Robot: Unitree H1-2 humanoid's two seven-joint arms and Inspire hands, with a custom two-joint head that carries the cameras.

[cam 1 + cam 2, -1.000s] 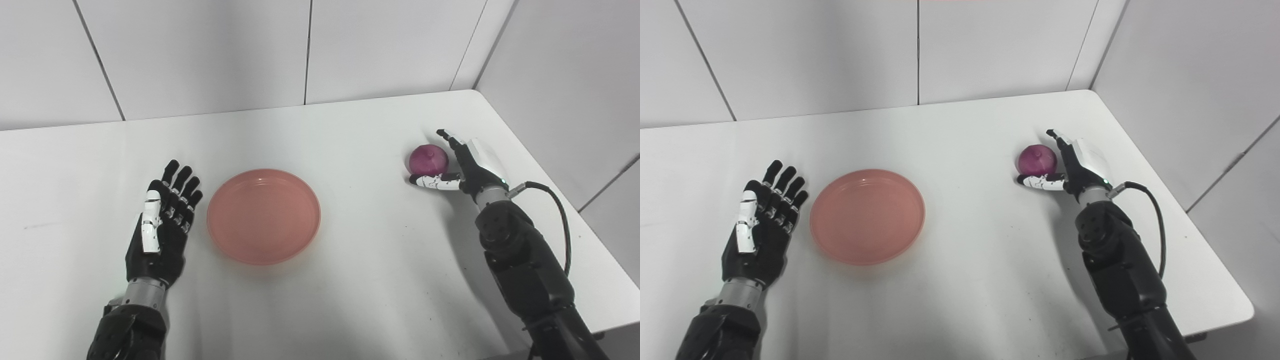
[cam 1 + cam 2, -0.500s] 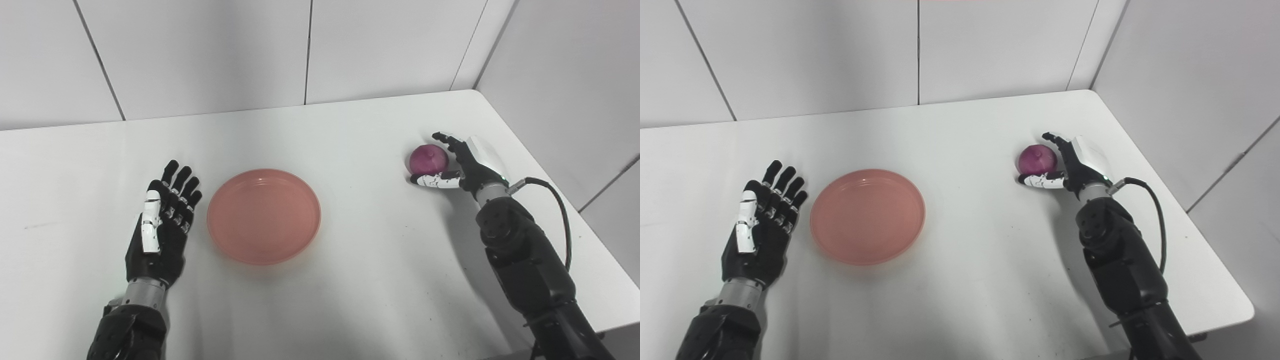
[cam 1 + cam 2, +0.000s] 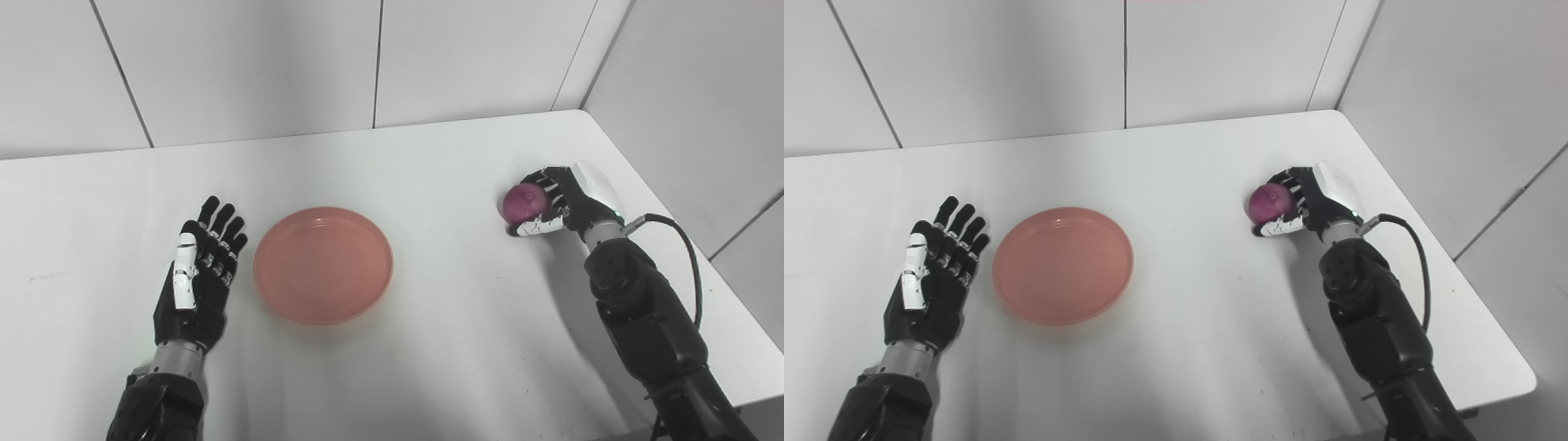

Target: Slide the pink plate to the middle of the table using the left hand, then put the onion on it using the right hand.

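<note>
Nearest, the left hand lies flat on the white surface, fingers spread, holding nothing, just beside the pink plate. Farther right, the right hand has its fingers wrapped around the onion.

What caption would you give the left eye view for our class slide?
Right hand closed around the onion near the table's right edge, left hand open and flat beside the empty pink plate.
</note>
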